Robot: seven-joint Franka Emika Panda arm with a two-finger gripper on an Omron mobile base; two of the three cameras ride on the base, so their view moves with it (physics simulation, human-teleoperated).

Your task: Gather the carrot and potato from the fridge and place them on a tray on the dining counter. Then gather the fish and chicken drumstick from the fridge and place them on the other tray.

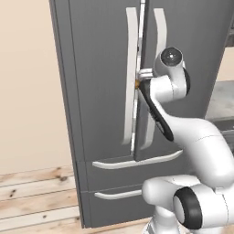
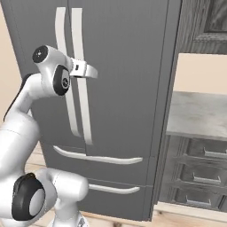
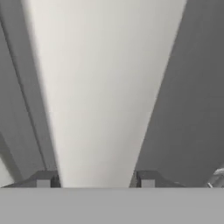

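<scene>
End effector point(image 3: 95, 181): you see its fingers closed on the fridge door handle point(image 3: 100, 96), one each side | Fridge point(image 2: 128, 66): right door slightly ajar, left door closed, handle vertical | Counter point(image 2: 199, 115): right of fridge

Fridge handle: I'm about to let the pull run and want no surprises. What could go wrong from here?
1. The gripper grips the fridge door handle with its fingertips alone. The smooth bar could slip out once the pull starts.
2. The arm is bent close in front of the fridge. A door swinging open may strike it unless the base backs away.
</scene>
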